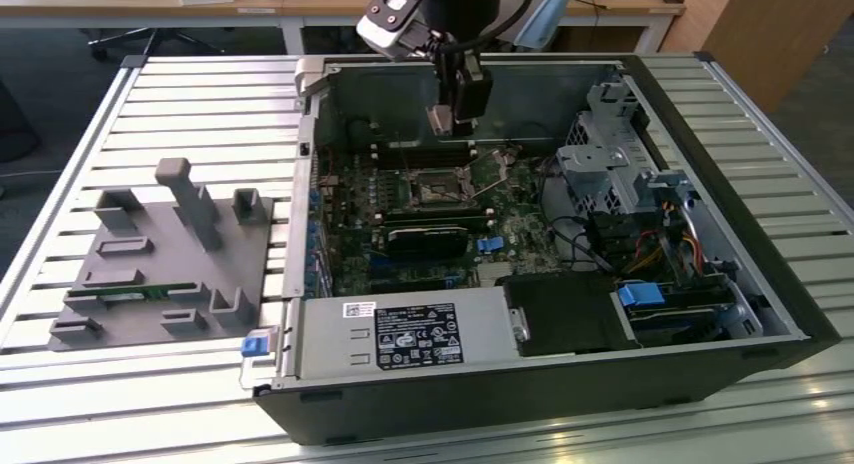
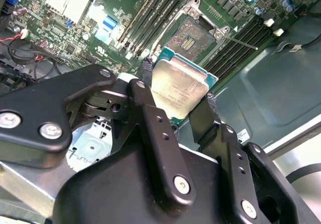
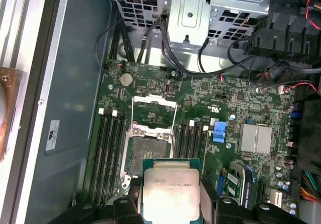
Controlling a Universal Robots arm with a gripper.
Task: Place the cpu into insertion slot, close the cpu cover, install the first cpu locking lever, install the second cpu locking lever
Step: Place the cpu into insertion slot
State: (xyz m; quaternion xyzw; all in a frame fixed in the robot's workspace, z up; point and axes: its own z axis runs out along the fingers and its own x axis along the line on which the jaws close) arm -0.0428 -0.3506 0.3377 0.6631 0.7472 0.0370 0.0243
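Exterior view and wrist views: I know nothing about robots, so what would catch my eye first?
First, the open computer case lying on the slatted table, its green board exposed. Over that board the black pincer is shut on the cpu, a silvery square chip, near the empty insertion slot, whose cpu cover is swung open. On the exterior view's left sits a grey holder block.

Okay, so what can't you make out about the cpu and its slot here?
The cpu: underside faces away in both wrist views; the picture edge cuts it in the first wrist view.
The insertion slot: contacts too small; partly behind the cpu in the first wrist view.
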